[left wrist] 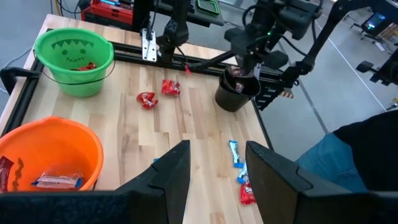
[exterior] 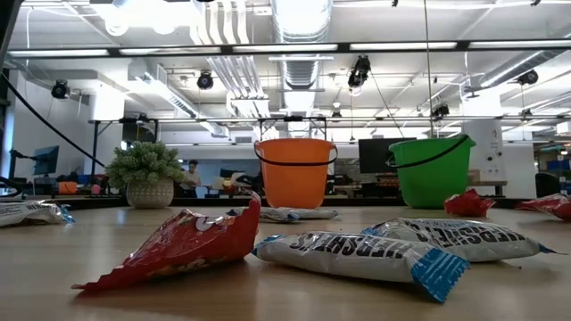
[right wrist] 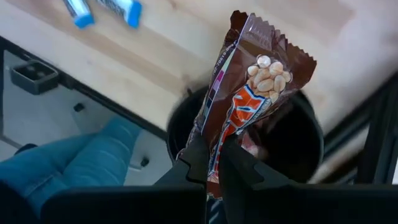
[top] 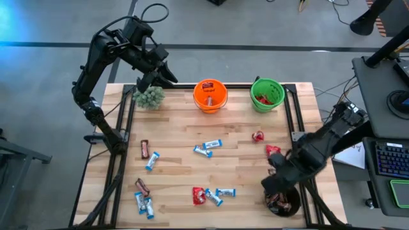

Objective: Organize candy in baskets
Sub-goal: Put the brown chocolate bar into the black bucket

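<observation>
My right gripper (top: 276,181) hangs over the black bowl (top: 285,203) at the table's near right corner, shut on a dark brown candy bar (right wrist: 249,106). The bowl (right wrist: 298,146) lies right below the bar. My left gripper (top: 169,78) waits open, high over the far left, beside the orange pail (top: 210,94); its fingers (left wrist: 177,171) hold nothing. The green pail (top: 267,94) stands to the right of the orange one. Loose candy lies on the table: blue-and-white packets (top: 209,148), red ones (top: 257,135) and a brown bar (top: 145,149). My right gripper pinches one end of the brown bar (right wrist: 217,146) between its two fingers. The fingers slant down from above and lie along the bar. The bar sticks out past the fingertips, lifted clear, with its free end out past the rim of the black bowl.
A small potted plant (top: 149,97) stands at the far left corner. A black frame rail (top: 291,115) runs along the table's edges. More candy lies near the front edge (top: 144,199), (top: 211,195). A person's leg (right wrist: 74,162) shows beyond the table's edge beside the bowl.
</observation>
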Controlling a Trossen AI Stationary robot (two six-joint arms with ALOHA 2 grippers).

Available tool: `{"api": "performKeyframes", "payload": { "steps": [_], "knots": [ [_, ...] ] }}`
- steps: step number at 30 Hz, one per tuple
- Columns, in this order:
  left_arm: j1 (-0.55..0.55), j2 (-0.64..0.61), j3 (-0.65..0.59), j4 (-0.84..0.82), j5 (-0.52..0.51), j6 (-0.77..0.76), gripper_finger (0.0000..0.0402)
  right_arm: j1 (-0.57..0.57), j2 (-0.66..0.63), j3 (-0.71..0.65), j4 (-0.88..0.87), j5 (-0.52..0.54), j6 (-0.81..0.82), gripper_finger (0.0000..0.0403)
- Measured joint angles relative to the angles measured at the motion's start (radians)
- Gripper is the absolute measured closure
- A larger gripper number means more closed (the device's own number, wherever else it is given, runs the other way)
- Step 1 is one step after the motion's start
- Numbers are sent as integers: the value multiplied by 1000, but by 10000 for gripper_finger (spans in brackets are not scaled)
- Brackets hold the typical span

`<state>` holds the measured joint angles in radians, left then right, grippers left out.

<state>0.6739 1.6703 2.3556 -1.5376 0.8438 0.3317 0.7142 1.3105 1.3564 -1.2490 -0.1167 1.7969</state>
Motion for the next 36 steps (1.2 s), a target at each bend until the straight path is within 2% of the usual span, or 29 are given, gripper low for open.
{"api": "performKeyframes", "payload": {
  "steps": [4, 10, 16, 36],
  "knots": [
    [0, 0, 0, 0, -4, 0, 264, 99, 2, -4, 1, 3, 126, 391],
    [0, 0, 0, 0, -78, -23, 264, 188, 2, -16, 3, 3, 227, 391],
    [0, 0, 0, 0, -82, -32, 264, 205, 2, -34, 57, 4, 214, 390],
    [0, 0, 0, 1, -113, -35, 264, 204, 36, -44, 75, 4, 96, 383]
  ]
}}
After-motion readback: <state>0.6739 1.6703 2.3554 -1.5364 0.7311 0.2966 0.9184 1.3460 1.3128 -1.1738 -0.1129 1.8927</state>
